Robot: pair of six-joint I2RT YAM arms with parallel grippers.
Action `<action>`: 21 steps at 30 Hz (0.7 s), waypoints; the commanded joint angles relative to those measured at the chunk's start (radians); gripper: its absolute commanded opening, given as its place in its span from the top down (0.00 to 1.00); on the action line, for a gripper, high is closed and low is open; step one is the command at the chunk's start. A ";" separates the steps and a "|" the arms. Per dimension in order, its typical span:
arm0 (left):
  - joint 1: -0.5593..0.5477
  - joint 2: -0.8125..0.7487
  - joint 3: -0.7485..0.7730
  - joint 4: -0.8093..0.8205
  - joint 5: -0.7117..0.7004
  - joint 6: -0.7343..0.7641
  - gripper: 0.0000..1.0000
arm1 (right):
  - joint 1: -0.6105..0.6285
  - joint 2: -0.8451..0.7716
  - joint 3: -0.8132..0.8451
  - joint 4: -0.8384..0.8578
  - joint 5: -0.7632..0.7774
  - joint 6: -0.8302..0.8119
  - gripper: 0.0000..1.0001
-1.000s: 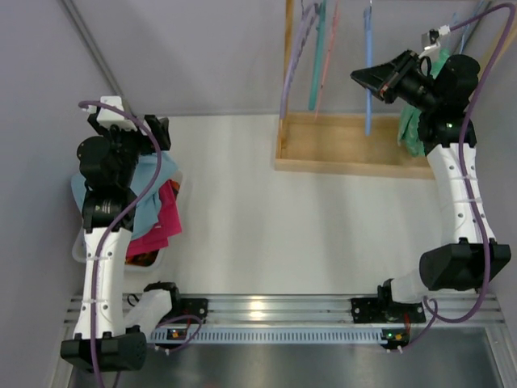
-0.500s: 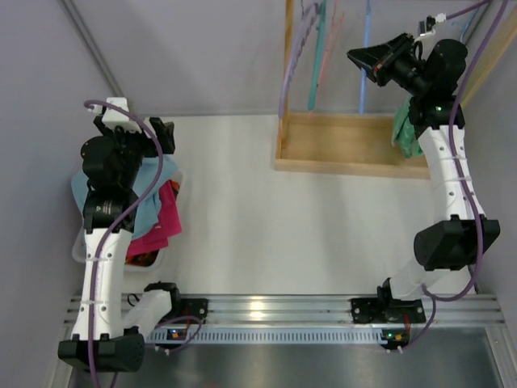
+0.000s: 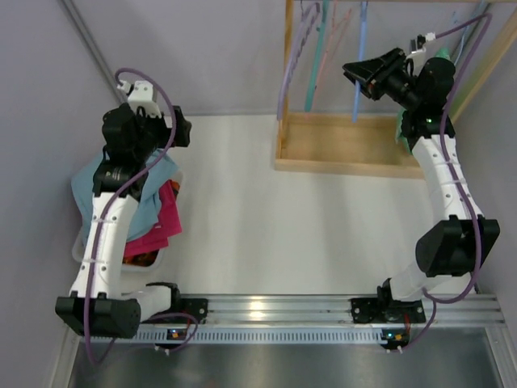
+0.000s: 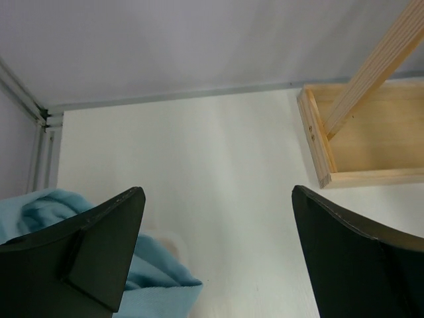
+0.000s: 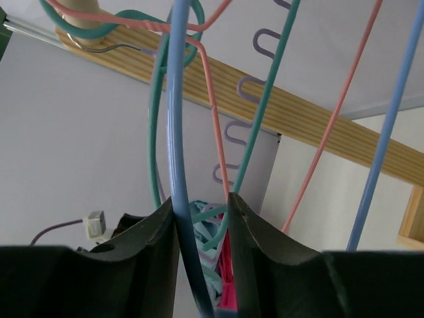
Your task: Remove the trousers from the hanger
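A blue hanger (image 3: 359, 65) hangs in the wooden rack, with no cloth on the part that shows. My right gripper (image 3: 349, 73) is raised at it. In the right wrist view the blue hanger (image 5: 175, 99) runs between my right gripper's (image 5: 201, 197) jaws, against the left finger; the jaws stand a little wider than the rod. A light blue garment (image 3: 149, 182) lies on a pile at the left, also in the left wrist view (image 4: 152, 275). My left gripper (image 3: 174, 129) is wide open and empty above it (image 4: 217, 199).
The wooden rack base (image 3: 347, 149) stands at the back right, also in the left wrist view (image 4: 371, 132). Teal (image 3: 317, 56), pink (image 3: 335, 40) and lilac (image 3: 291, 65) hangers hang there. Green cloth (image 3: 401, 129) hangs behind my right arm. Pink clothes (image 3: 157, 222) fill a white bin (image 3: 79, 246).
My right gripper has lowered slightly and moved left, and the blue hanger has swung left with it. My left arm has lowered slightly and moved right, gripper still open.
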 commanded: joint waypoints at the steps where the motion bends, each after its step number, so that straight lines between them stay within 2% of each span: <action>1: -0.032 0.093 0.080 -0.121 0.015 0.008 0.01 | -0.001 -0.066 -0.060 -0.008 -0.025 -0.038 0.65; 2: -0.037 0.113 0.109 -0.145 0.022 0.006 0.01 | -0.002 -0.084 -0.085 -0.015 -0.024 -0.045 0.53; 3: -0.047 0.155 0.120 -0.150 0.034 0.005 0.01 | -0.008 -0.094 -0.102 -0.018 -0.022 -0.051 0.46; 9: -0.135 0.274 0.175 -0.170 0.017 -0.011 0.01 | -0.079 -0.184 -0.208 -0.040 -0.007 -0.117 0.30; 10: -0.147 0.304 0.181 -0.175 0.028 -0.012 0.01 | -0.087 -0.195 -0.218 -0.085 -0.007 -0.138 0.28; 13: -0.196 0.340 0.192 -0.184 0.062 0.001 0.01 | -0.111 -0.246 -0.263 -0.118 -0.019 -0.187 0.17; 14: -0.212 0.361 0.198 -0.185 0.043 0.004 0.01 | -0.117 -0.274 -0.292 -0.130 -0.021 -0.202 0.10; 17: -0.274 0.393 0.199 -0.187 0.029 0.012 0.01 | -0.133 -0.336 -0.346 -0.187 -0.013 -0.291 0.01; 20: -0.314 0.410 0.190 -0.193 0.054 0.018 0.01 | -0.142 -0.408 -0.417 -0.233 0.002 -0.389 0.01; 21: -0.334 0.423 0.189 -0.193 0.008 0.011 0.01 | -0.145 -0.428 -0.434 -0.254 0.016 -0.420 0.01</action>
